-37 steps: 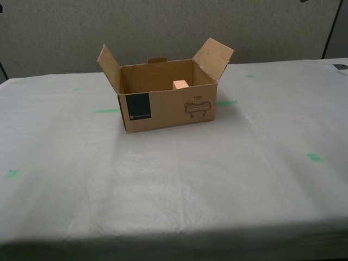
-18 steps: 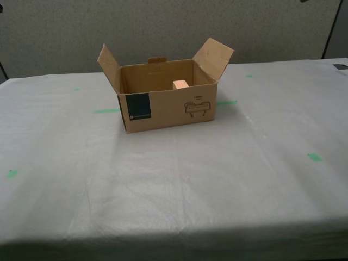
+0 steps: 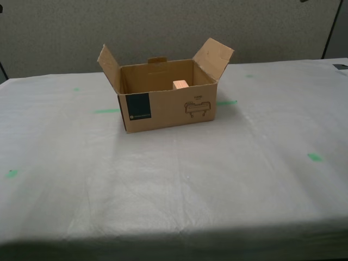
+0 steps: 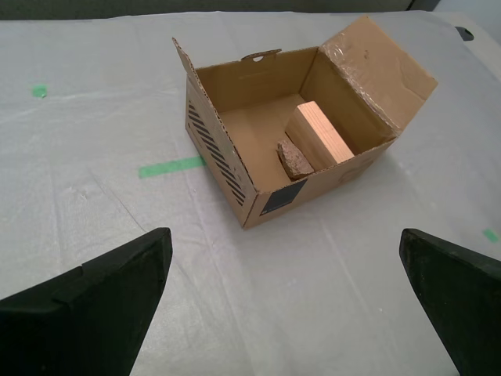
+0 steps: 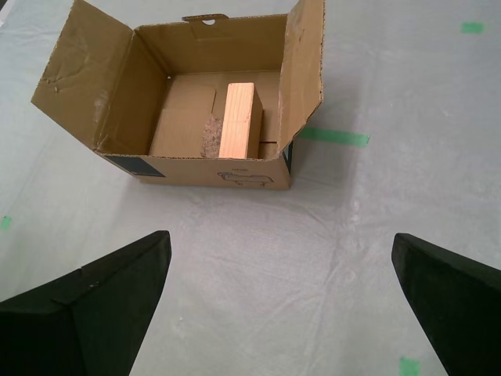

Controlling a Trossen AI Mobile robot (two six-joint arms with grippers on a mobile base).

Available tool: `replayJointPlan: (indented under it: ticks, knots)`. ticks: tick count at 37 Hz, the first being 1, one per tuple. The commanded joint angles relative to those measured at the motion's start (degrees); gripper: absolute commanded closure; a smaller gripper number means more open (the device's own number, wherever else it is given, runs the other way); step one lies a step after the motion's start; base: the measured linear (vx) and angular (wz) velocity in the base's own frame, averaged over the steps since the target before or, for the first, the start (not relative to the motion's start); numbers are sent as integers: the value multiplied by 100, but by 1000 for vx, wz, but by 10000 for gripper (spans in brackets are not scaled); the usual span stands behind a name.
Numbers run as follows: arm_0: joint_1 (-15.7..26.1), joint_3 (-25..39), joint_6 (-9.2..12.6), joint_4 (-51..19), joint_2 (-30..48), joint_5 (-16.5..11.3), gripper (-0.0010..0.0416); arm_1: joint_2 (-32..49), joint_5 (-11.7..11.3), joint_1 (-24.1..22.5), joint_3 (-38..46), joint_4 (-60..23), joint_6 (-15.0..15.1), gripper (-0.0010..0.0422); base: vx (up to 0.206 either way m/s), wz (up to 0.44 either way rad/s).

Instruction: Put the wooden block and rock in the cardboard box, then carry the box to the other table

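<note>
The cardboard box [image 3: 167, 106] stands on the wrinkled grey-white table [image 3: 179, 185] with its flaps up. Inside it lies the wooden block [image 5: 239, 119], whose top corner shows over the front wall [image 3: 180, 85] in the exterior view. The rock [image 4: 295, 159] rests against the block's side on the box floor, and shows too in the first wrist view [image 5: 212, 137]. My first gripper [image 5: 278, 294] is open, hanging back from the box with nothing between its fingers. My second gripper [image 4: 286, 294] is open too, also short of the box. Neither arm appears in the exterior view.
Green tape marks [image 3: 106, 111] dot the table [image 4: 94, 117], one beside the box and others [image 3: 314, 157] nearer the exterior view's right and left edges. A grey partition wall [image 3: 163, 27] runs behind the table.
</note>
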Motion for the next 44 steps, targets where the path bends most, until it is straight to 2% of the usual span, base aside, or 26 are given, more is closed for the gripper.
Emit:
replayJointPlan:
  ticks: [1, 44]
  knots:
    - [4, 0, 2, 2, -2, 22, 12, -2, -7, -2, 2, 9, 4, 14, 0, 0]
    - [4, 0, 2, 2, -2, 22, 12, -2, -7, -2, 2, 9, 4, 14, 0, 0]
